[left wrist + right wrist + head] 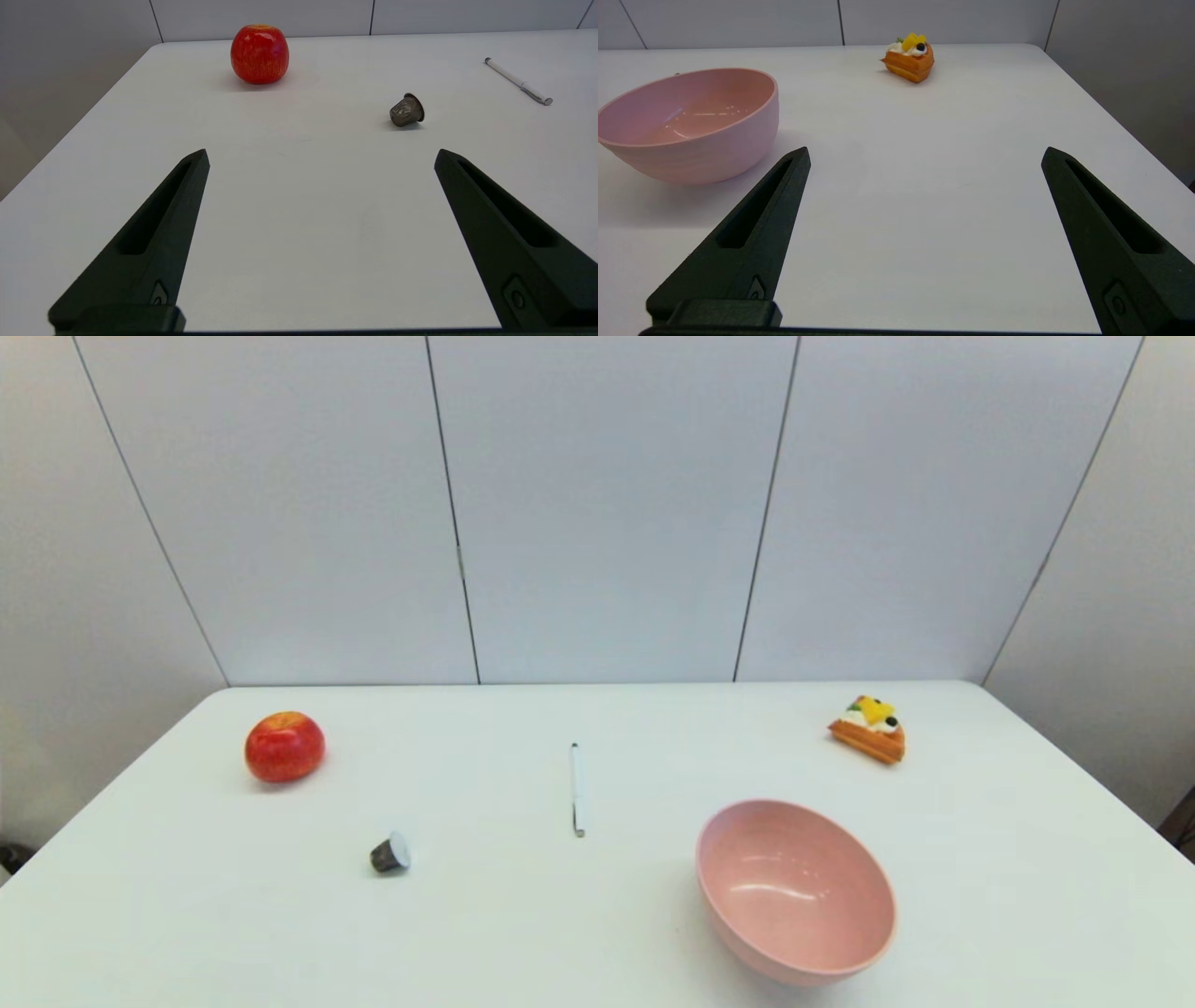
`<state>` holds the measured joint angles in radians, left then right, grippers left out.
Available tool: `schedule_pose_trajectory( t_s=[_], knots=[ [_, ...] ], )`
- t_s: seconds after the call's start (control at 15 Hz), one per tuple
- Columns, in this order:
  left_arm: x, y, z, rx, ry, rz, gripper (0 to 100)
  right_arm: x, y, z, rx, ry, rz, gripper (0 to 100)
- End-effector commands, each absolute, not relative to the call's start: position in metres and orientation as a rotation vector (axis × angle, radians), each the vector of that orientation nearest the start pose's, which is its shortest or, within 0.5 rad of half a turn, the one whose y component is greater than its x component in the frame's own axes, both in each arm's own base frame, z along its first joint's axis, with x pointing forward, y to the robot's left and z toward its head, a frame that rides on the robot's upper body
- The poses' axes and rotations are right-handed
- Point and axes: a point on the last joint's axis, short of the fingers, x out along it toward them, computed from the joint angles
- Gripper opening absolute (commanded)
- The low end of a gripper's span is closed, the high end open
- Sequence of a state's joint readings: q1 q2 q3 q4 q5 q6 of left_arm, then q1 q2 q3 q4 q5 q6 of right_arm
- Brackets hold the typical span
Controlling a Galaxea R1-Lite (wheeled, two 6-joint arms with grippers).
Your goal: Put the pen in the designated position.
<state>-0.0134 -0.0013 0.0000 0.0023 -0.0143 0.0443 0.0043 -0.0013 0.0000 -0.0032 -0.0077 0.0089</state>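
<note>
Pen [577, 790] lies flat mid-table [597, 933], untouched, long axis running 12 to 6 in the head view; which end faces the robot I cannot tell for sure. Bowl [794, 889] sits at its 4 o'clock, capsule [389, 853] at 8, apple [285, 747] at 10, cake [869, 728] at 2. Judged step: still before the reach. Left hand [321, 156] and right hand [924, 154] both parked near, fingers spread apart, empty. Next calls for closing across the slim barrel

Glossy pink plastic bowl [795, 889]; smooth white pen [578, 790] with silvery metal end; matt black fingers [154, 242]; smooth matt white worktop [597, 933].
</note>
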Motion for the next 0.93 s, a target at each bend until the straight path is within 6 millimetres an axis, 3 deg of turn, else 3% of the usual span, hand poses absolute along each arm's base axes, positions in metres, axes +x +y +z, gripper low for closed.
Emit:
schedule_pose_trajectory(
  t_s=[0.07, 0.2, 0.4, 0.73, 0.93],
  knots=[
    [-0.023, 0.000, 0.075, 0.043, 0.002, -0.028, 100, -0.023, 0.000, 0.076, 0.006, 0.000, -0.003, 100],
    [-0.023, 0.000, 0.075, 0.044, 0.002, -0.028, 100, -0.018, 0.000, 0.085, 0.010, 0.038, -0.008, 100],
    [-0.023, 0.000, 0.075, 0.043, 0.002, -0.029, 100, -0.012, 0.000, 0.131, 0.004, 0.025, 0.018, 100],
    [-0.023, 0.000, 0.075, 0.044, 0.002, -0.028, 100, 0.019, 0.006, 0.226, 0.046, 0.015, 0.291, 100],
    [-0.023, 0.000, 0.075, 0.044, 0.001, -0.029, 100, 0.059, 0.029, 0.284, 0.047, 0.029, 0.496, 100]
  ],
)
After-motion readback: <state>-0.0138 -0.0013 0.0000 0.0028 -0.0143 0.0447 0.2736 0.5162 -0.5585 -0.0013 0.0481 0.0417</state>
